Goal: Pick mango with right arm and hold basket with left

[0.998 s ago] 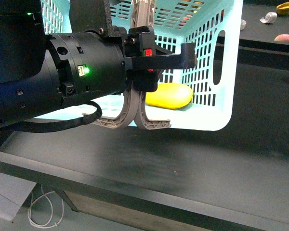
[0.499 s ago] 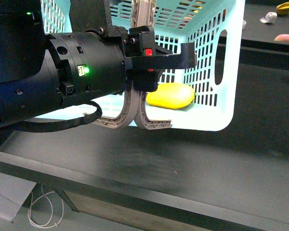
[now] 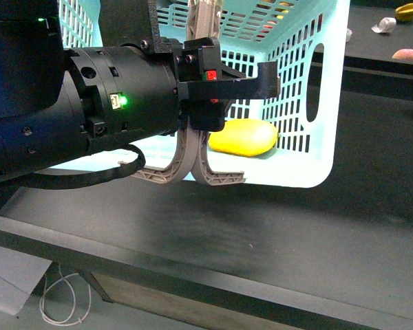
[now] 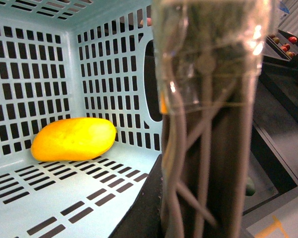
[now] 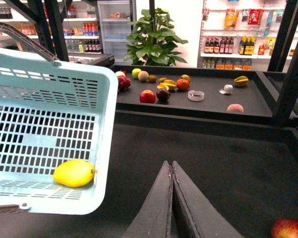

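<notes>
Black left arm [image 3: 69, 117] fills the near left of the front view, with its green light [image 3: 122, 102] lit. The left gripper [image 3: 261, 82], red mark on top, is at the basket's handles. Both grey-brown handles [image 3: 193, 168] run through it. The left wrist view shows a handle right up against the camera, so the jaws look clamped on the handles, though the contact itself is mostly hidden.

The turquoise basket hangs tilted over the dark table [image 3: 296, 227]. The mango [image 3: 243, 137] lies on its side on the slotted floor, against the end wall near a corner, with nothing touching it.

The right gripper [image 5: 171, 163] is outside the basket and beside it, over bare table. Its fingers are pressed together and hold nothing, well apart from the mango. A red-yellow apple [image 5: 289, 229] sits near it at the frame edge.

On the far counter [image 5: 208, 106] there is loose fruit, including a starfruit [image 5: 241, 80] and a peach-coloured fruit [image 5: 235, 107], plus a white roll [image 5: 195, 95]. A potted plant [image 5: 156, 39] stands behind.
</notes>
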### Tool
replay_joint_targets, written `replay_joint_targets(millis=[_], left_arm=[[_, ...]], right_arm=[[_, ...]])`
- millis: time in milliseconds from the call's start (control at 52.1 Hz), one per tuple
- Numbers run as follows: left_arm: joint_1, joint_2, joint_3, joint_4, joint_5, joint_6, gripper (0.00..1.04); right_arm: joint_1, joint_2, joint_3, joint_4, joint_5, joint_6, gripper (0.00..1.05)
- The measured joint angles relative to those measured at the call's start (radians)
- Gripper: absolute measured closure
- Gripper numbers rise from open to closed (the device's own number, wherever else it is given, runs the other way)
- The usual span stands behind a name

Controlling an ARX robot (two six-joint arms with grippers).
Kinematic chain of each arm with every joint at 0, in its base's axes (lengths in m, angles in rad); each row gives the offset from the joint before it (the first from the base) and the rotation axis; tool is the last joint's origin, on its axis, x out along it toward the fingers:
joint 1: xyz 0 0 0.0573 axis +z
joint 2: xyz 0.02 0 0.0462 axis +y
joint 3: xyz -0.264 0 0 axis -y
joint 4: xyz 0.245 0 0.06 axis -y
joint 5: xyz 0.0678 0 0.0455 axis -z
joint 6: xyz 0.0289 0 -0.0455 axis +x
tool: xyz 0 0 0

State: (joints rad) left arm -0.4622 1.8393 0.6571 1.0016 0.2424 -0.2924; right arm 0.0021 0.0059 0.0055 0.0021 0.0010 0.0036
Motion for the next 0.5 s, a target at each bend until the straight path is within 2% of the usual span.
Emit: replay_joint_targets(millis=[499], left_arm=[[0.000,0.000,0.000,0.000,0.000,0.000,1.00]], right_arm=[[0.000,0.000,0.000,0.000,0.000,0.000,1.03]])
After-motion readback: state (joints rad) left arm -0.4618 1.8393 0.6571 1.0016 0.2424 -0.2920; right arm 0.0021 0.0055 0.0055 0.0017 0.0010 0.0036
